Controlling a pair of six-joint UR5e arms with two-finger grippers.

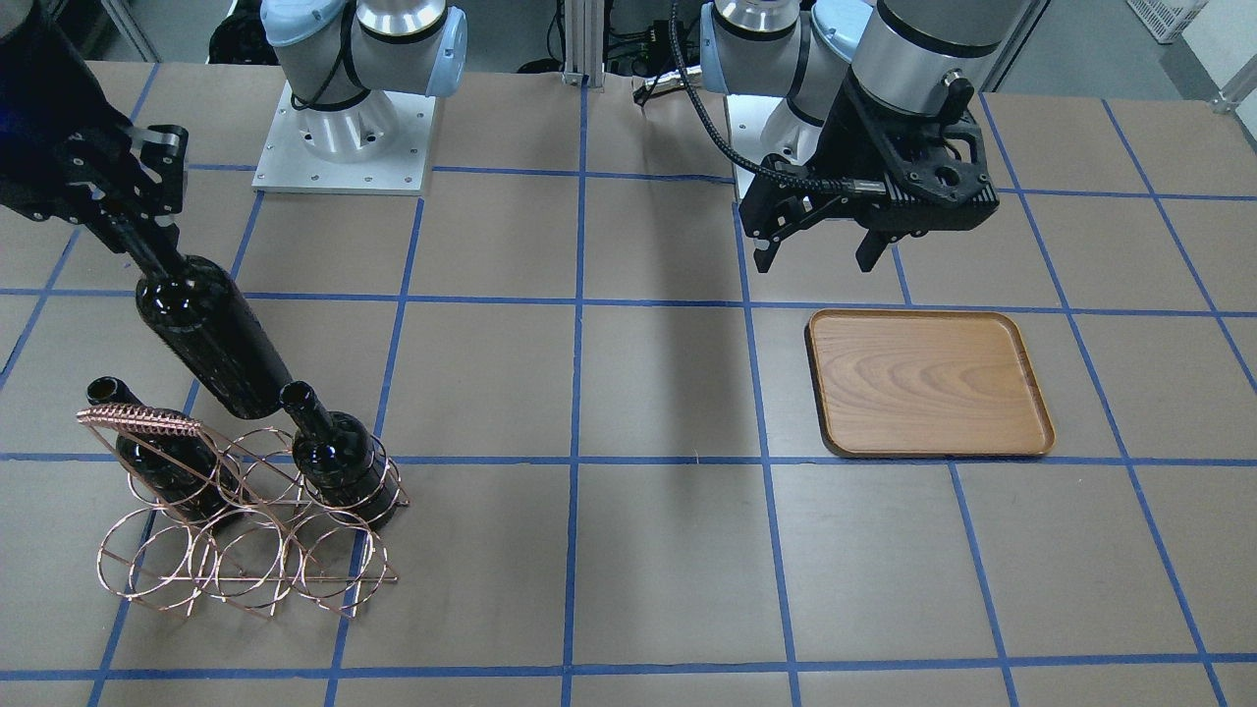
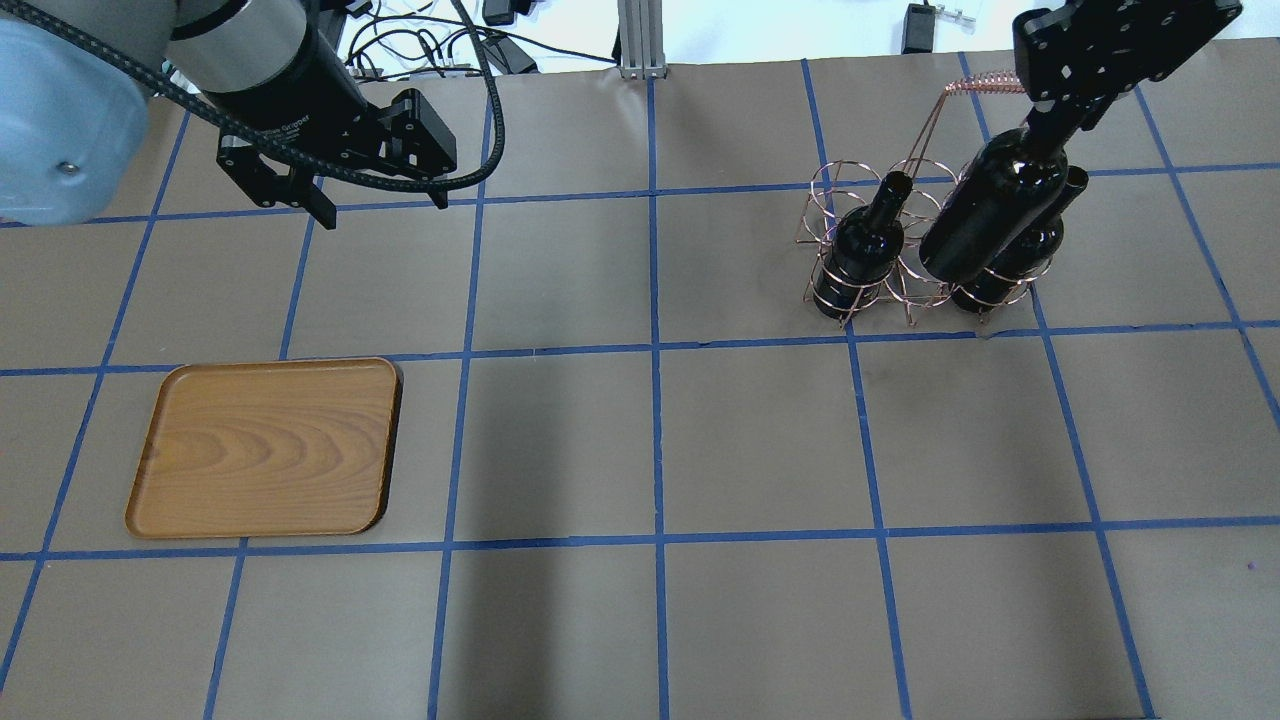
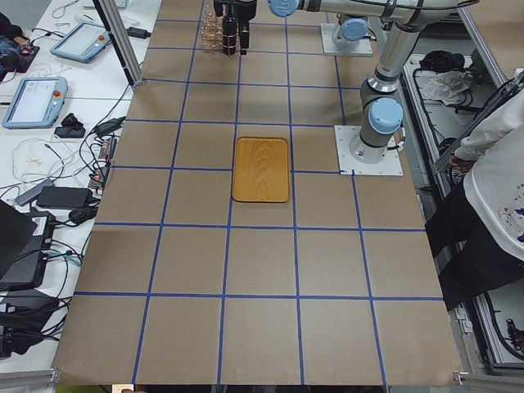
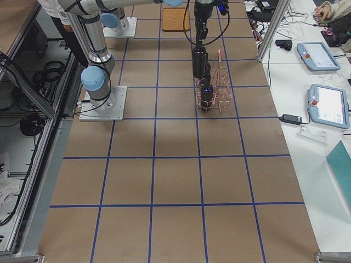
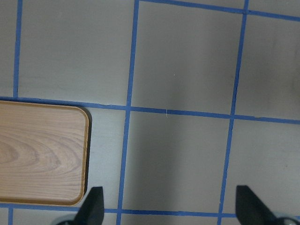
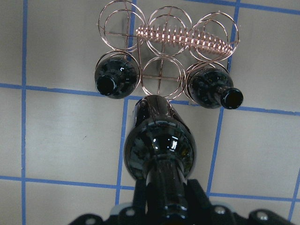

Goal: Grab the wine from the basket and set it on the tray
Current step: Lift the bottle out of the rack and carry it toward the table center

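My right gripper [image 1: 133, 211] is shut on the neck of a dark wine bottle [image 1: 211, 334] and holds it upright, clear above the copper wire basket [image 1: 245, 535]. The right wrist view shows the held bottle [image 6: 159, 145] over the basket [image 6: 187, 37]. Two more bottles [image 1: 339, 457] [image 1: 162, 462] stand in the basket's rings. The wooden tray [image 1: 928, 383] lies empty on the other side of the table. My left gripper [image 1: 815, 250] is open and empty, hovering just beyond the tray's robot-side edge. The left wrist view shows the tray's corner [image 5: 40, 154].
The table is brown paper with a blue tape grid. The basket's coiled handle [image 2: 985, 85] rises below the right gripper [image 2: 1060, 110]. Tablets and cables lie on side benches [image 3: 49, 98], and a person [image 3: 499, 188] stands by the robot's base.
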